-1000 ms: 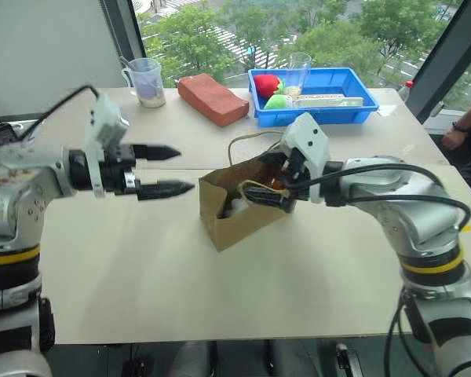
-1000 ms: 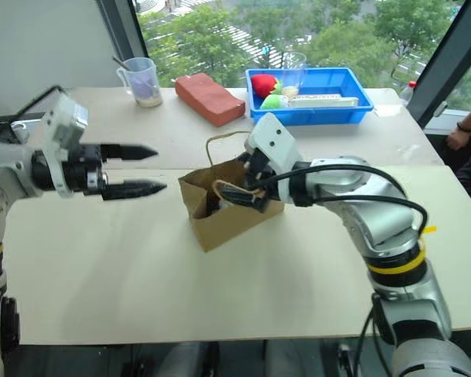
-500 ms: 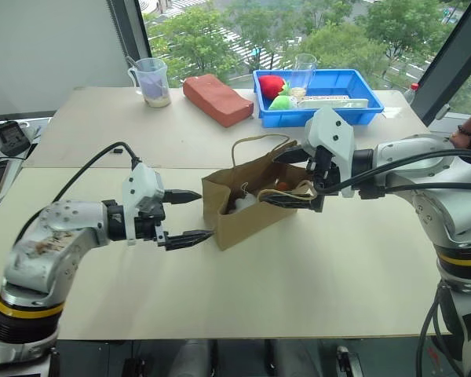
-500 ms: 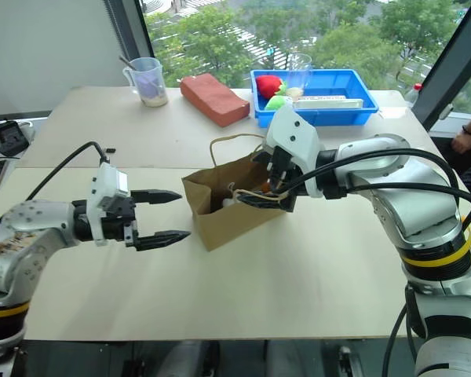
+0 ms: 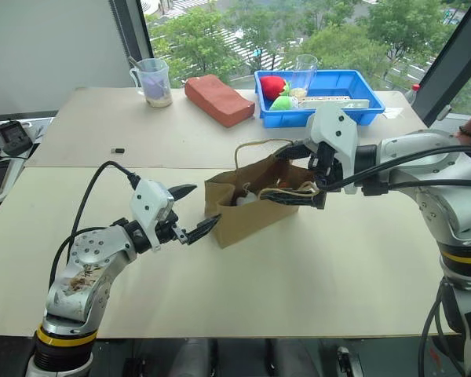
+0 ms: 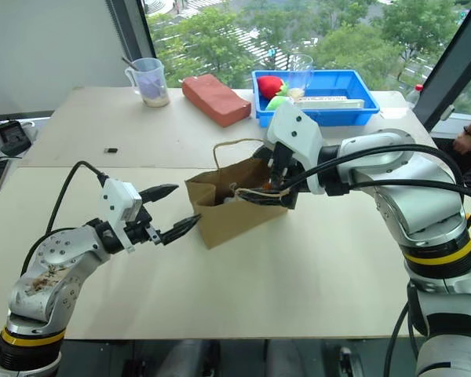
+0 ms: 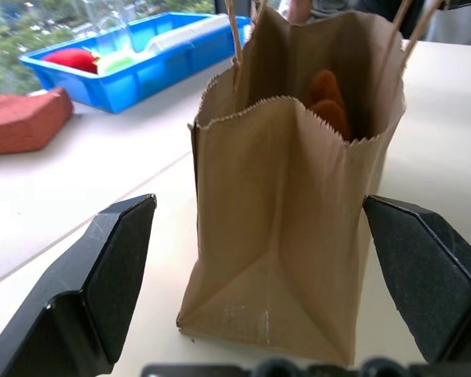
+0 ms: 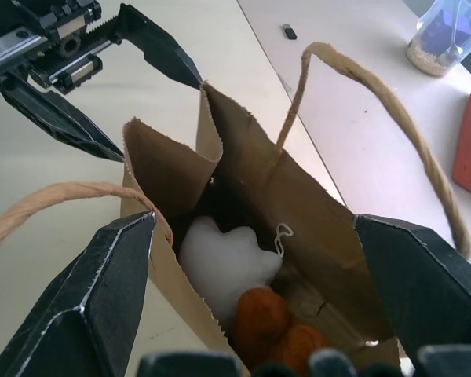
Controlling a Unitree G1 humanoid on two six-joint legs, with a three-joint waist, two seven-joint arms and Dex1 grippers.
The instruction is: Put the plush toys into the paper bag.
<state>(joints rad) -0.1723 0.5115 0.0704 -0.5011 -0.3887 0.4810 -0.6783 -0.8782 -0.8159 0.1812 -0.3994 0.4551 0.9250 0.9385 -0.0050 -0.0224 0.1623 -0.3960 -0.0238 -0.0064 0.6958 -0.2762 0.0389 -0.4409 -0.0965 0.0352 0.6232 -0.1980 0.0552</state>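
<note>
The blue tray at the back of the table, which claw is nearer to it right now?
Right. The right claw hangs open over the paper bag, just in front of the blue tray. The left claw is open at the bag's left side, farther from the tray.

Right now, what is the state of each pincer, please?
Left pincer: open, holding nothing, beside the paper bag.
Right pincer: open, holding nothing, at the bag's mouth.

The left pincer (image 5: pixel 190 214) has dropped low and swung in beside the paper bag (image 5: pixel 243 212).
</note>
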